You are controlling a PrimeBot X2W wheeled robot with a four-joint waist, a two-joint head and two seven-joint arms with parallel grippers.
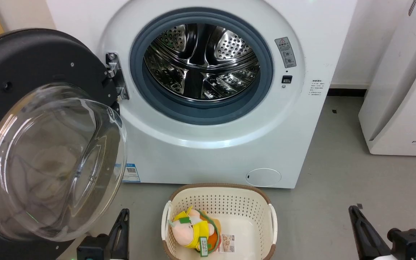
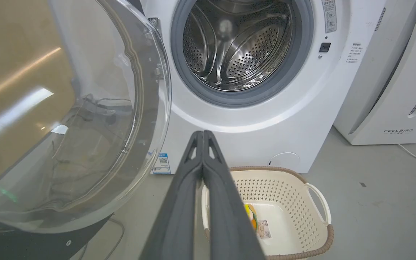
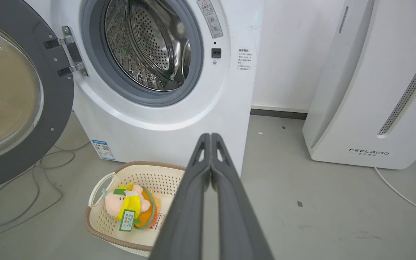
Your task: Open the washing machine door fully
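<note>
Washing machine door (image 1: pixel 24 65) is swung out on its hinge (image 1: pixel 116 76), filling the frame's left side. Left pincer (image 1: pixel 123 215), pinched together and empty, sits just right of the door's lower rim, so it's the nearer arm. Right pincer (image 1: pixel 353 211), likewise closed, is far lower right.

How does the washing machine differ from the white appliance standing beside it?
The washing machine, its black door swung open, shows a steel drum; the white appliance has a closed front with a slotted vent. The washing machine bears a blue sticker low down; the appliance bears grey lettering. Both are white and stand on the grey floor.
</note>
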